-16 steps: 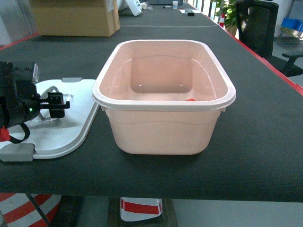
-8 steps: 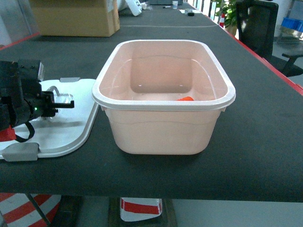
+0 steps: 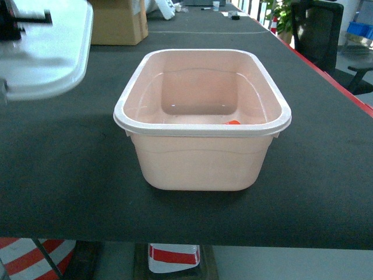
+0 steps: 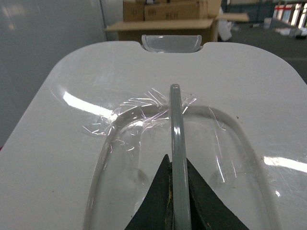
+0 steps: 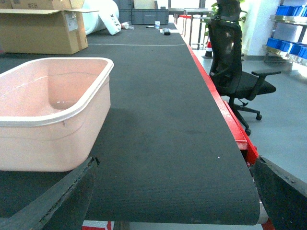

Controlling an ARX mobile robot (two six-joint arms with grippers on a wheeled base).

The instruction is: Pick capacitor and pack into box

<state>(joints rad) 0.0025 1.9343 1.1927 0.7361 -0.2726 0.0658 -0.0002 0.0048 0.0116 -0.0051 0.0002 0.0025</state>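
Note:
The pale pink box stands open in the middle of the black table; it also shows at the left of the right wrist view. A small orange sliver, which looks like the capacitor, peeks over the near rim inside it. The white lid hangs in the air at the upper left, above the table. My left gripper is shut on the lid's grey handle. My right gripper is open and empty, in front of the table, to the right of the box.
A brown cardboard carton sits at the back left. A black office chair stands beyond the table's red right edge. A red-and-white striped cone shows under the front edge.
The lid, which lay flat on the table left of the box, has been lifted up to the upper left by my left gripper. The box has not moved.

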